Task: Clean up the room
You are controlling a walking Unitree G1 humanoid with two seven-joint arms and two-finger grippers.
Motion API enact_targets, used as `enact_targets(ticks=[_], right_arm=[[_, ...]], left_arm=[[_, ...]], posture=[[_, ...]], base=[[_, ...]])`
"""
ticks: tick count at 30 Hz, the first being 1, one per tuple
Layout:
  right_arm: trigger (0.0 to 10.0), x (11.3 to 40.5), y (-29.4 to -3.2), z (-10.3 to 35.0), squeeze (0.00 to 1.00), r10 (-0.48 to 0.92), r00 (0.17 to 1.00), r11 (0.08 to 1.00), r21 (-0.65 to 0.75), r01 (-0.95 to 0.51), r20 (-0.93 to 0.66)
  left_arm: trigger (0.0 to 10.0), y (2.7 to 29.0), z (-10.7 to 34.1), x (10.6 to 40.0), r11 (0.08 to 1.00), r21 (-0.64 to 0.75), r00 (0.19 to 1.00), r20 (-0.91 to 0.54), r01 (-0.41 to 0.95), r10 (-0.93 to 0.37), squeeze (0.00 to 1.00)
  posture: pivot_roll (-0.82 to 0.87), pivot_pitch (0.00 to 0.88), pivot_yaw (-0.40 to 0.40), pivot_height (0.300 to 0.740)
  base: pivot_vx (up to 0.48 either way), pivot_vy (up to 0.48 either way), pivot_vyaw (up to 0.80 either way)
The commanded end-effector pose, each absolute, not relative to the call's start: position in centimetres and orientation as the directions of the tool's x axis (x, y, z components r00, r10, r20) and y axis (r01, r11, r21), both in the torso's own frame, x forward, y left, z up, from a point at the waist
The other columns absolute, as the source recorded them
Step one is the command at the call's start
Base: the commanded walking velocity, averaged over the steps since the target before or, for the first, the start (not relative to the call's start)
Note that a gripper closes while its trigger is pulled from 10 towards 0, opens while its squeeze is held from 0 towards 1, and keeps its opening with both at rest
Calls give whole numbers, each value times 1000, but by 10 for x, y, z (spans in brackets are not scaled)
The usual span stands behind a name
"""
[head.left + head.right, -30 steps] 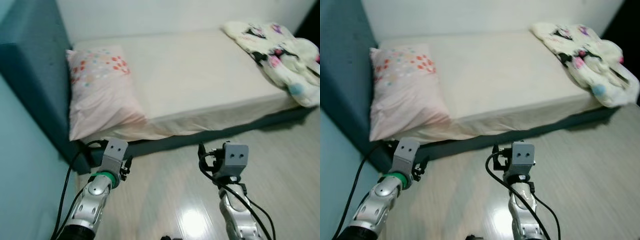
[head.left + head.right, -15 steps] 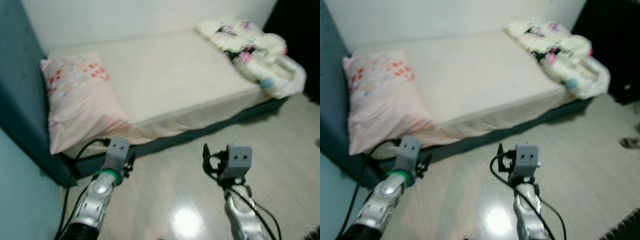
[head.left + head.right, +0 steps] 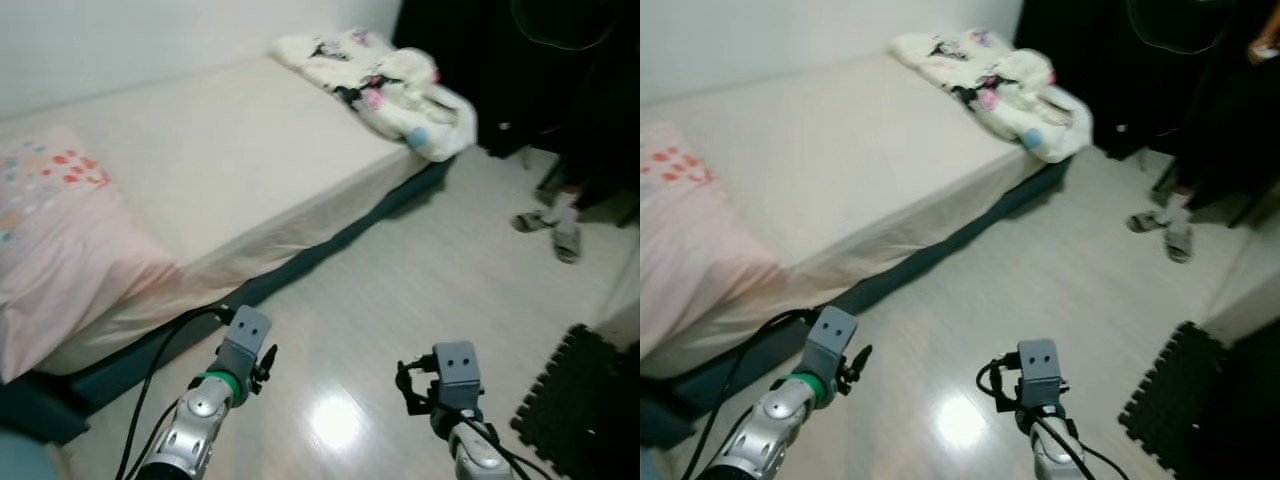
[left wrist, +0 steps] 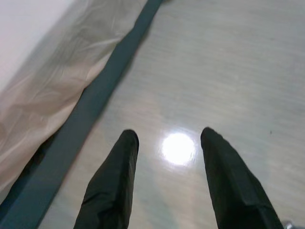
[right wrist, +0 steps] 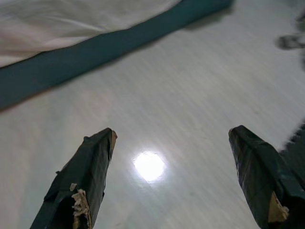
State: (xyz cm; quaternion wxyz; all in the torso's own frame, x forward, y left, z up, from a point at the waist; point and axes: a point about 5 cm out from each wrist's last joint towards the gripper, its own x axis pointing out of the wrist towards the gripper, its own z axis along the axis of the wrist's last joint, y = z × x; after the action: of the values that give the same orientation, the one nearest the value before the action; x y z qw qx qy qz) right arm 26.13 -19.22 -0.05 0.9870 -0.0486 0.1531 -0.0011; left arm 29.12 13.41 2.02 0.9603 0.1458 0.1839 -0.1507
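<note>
Left end effector (image 4: 167, 143): held low over the pale floor (image 3: 420, 290), near the bed's edge — fingers spread apart, nothing between them.
Right end effector (image 5: 171, 143): also low over the floor, to the right of the left one — fingers wide apart, holding nothing.
Bed (image 3: 230, 160): runs from near left to far centre, cream sheet over a dark teal base.
Pillow (image 3: 50, 230): pink with coloured spots, lying at the near left end of the bed.
Blanket (image 3: 375, 80): white with a printed pattern, bunched at the far end of the bed, one corner hanging over the edge.
Slippers (image 3: 550, 230): a pair on the floor at far right, worn by a person whose legs (image 3: 565, 195) stand there against a dark background.
Mat (image 3: 580, 400): dark foam piece on the floor at near right.
</note>
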Motion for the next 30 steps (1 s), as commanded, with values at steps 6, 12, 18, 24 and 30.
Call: enact_targets(ticks=[6, 12, 18, 24, 30], right_arm=[[10000, 245, -189, -26, 0, -26, 901, 999, -52, 4, -434], [10000, 242, -183, -35, 0, -4, 870, 1000, -20, -6, -493], [10000, 245, -181, -32, 0, 18, 883, 997, -55, -49, -469], [10000, 245, -185, -31, 0, -4, 896, 998, -58, -25, -445], [10000, 245, -184, -32, 0, -9, 893, 998, -66, -23, -451]], left_arm=[[10000, 160, -20, 265, 943, 196, 820, -560, 269, -118, 0], [10000, 168, -30, 257, 952, 190, 791, -606, 241, -80, 0], [10000, 166, -31, 257, 945, 203, 797, -598, 257, -88, 0], [10000, 164, -31, 259, 937, 221, 806, -584, 270, -94, 0], [10000, 164, -31, 259, 937, 222, 807, -583, 269, -93, 0]], posture=[[6, 0, -33, 734], [23, 0, -34, 734], [15, 9, -34, 734], [17, 18, -32, 734], [17, 18, -32, 734]], base=[[0, 0, -133], [0, 0, -133], [0, 0, -400], [0, 0, -133], [0, 0, -267]])
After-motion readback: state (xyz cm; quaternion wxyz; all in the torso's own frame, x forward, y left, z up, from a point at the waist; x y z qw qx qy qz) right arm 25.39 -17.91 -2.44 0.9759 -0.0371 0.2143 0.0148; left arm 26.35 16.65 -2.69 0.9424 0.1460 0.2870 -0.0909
